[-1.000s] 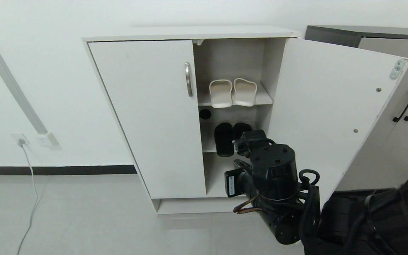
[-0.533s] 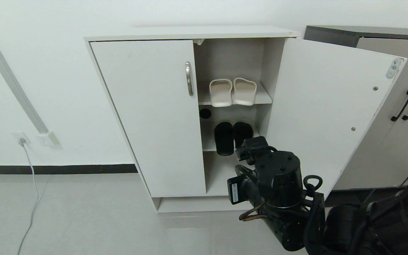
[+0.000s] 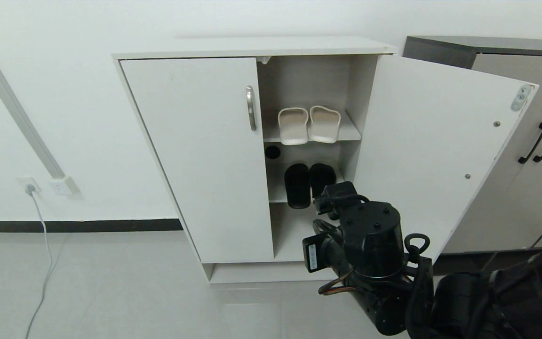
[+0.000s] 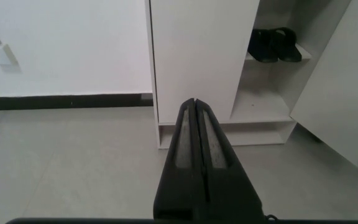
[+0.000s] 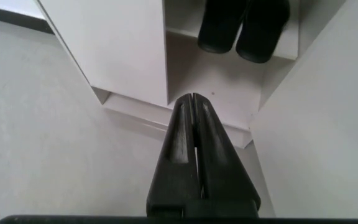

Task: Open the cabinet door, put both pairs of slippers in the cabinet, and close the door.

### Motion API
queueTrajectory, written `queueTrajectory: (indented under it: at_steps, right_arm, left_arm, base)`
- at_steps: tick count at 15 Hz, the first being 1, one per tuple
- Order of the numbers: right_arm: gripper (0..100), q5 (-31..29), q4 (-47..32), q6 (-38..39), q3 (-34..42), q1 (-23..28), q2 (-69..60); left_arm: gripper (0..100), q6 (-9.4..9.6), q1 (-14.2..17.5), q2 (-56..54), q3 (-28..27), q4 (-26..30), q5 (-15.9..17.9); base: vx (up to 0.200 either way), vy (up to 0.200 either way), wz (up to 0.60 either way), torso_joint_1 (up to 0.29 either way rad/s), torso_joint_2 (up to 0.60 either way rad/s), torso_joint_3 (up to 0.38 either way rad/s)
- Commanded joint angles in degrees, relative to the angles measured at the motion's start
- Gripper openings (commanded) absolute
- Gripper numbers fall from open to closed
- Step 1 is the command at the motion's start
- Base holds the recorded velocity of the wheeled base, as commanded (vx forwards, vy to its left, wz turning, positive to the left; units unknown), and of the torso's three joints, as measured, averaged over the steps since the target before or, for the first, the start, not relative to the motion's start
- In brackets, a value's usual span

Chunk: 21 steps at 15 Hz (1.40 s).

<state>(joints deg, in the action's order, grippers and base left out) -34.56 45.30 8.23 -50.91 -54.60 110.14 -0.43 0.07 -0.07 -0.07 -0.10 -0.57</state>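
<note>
white cabinet door (image 3: 435, 150) open, cream slippers (image 3: 308, 125) above black slippers (image 3: 308, 182), left gripper (image 4: 194, 103) closed, right gripper (image 5: 193, 98) closed

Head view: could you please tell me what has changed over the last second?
The right arm drew back slightly, uncovering more of the black slippers. The camera shifted a little. The white slippers stayed on their shelf, the right door open, the left door shut.

Light: bright, even, diffuse.
Shadows: soft — cabinet (image 3: 308, 80) interior dimmer than its white front.
Glare: faint sheen on floor (image 3: 111, 292) tiles.
</note>
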Motion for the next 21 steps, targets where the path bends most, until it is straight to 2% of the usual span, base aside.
queueTrajectory:
  at_steps: [1, 11, 21]
  right_arm:
    - [0, 0.02, -0.12, 0.03, 0.02, 0.02, 0.07]
    - [0, -0.07, -0.12, -0.67, 0.2, 0.02, -1.07]
    - [0, -0.33, -0.12, -0.76, 0.2, 0.02, -1.07]
  left_arm:
    - [0, -0.01, 0.01, 0.07, 0.07, 0.1, -0.04]
    - [0, -0.63, 0.01, 0.07, -0.01, 0.1, -0.13]
    - [0, -0.8, 0.01, 0.07, -0.01, 0.1, -0.22]
  base:
    - [0.0, 0.0, 0.0, -0.002, -0.09, -0.349]
    - [0.0, 0.0, 0.0, 0.084, -0.47, -0.356]
    - [0.0, 0.0, 0.0, 0.174, -0.49, -0.319]
